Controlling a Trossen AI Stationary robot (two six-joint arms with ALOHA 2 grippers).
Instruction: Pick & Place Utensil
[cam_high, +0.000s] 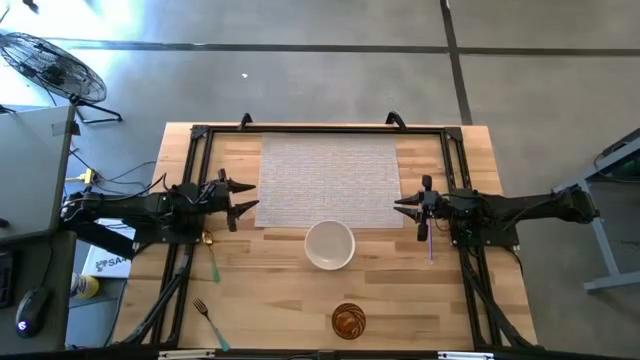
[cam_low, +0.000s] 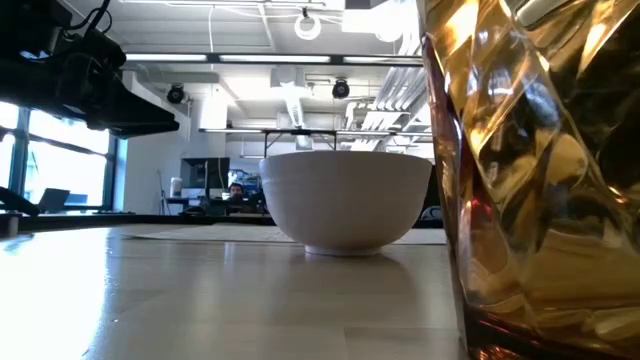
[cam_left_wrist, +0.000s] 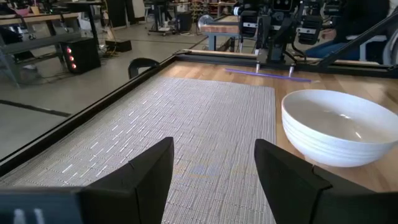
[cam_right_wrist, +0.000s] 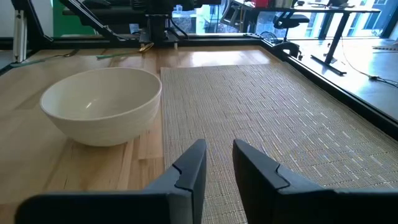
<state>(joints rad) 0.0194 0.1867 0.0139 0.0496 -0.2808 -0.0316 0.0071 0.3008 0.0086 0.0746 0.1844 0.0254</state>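
A purple utensil (cam_high: 429, 243) lies flat on the wood under my right arm; it also shows in the left wrist view (cam_left_wrist: 267, 73). A green utensil (cam_high: 213, 263) and a green-handled fork (cam_high: 208, 318) lie near my left arm. A white bowl (cam_high: 329, 245) stands on the wood at the near edge of the grey placemat (cam_high: 330, 170). My left gripper (cam_high: 243, 198) hovers open over the placemat's left edge (cam_left_wrist: 214, 146). My right gripper (cam_high: 400, 206) hovers over its right edge, open by a narrow gap (cam_right_wrist: 219, 146). Both are empty.
An amber glass (cam_high: 348, 320) stands near the table's near edge, close in front of the low camera (cam_low: 540, 170). A black frame (cam_high: 200, 135) runs around the work area. The bowl (cam_low: 345, 205) sits between the two grippers, toward the near side.
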